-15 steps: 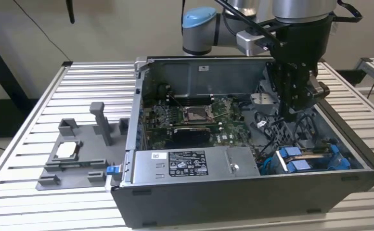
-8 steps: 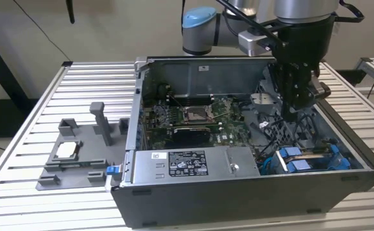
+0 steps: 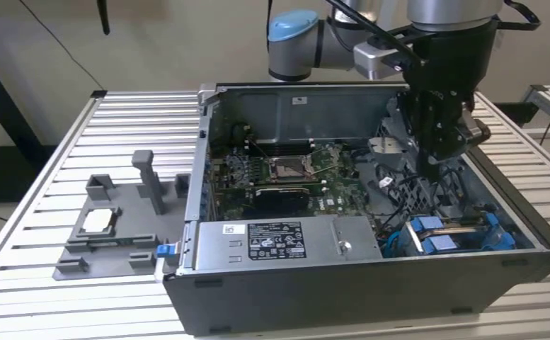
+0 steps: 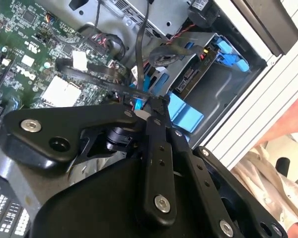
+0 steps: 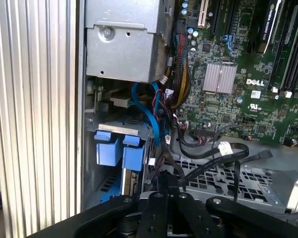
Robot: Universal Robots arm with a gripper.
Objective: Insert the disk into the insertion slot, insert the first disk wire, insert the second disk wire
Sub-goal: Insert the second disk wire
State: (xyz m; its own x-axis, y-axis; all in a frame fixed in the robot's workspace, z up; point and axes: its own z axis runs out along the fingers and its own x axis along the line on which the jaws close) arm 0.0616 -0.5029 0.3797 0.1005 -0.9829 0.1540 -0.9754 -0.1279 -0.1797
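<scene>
exterior view, nearest first: an open computer case lies on the slatted desk. a silver box with a white sticker sits along the case's near wall. at the near corner on the exterior view's right, the disk is already seated in the insertion slot, with its blue carrier tabs standing up between the cage walls. both wrist views show the same blue tabs inside the grey cage. outside the case, on the exterior view's left, a grey moulded holder rests on the desk. farther in, the green motherboard covers the case floor, with loose black cables trailing across it toward the slot. the claw hangs inside the case just beyond the slot, among those cables. in the second wrist view its fingertips look clenched on a black wire that has a small blue piece at the pinch. which of the disk's wires this is cannot be told. past the desk's slats in that view is a person's arm. farthest back, the robot arm reaches in over the case's far wall.
</scene>
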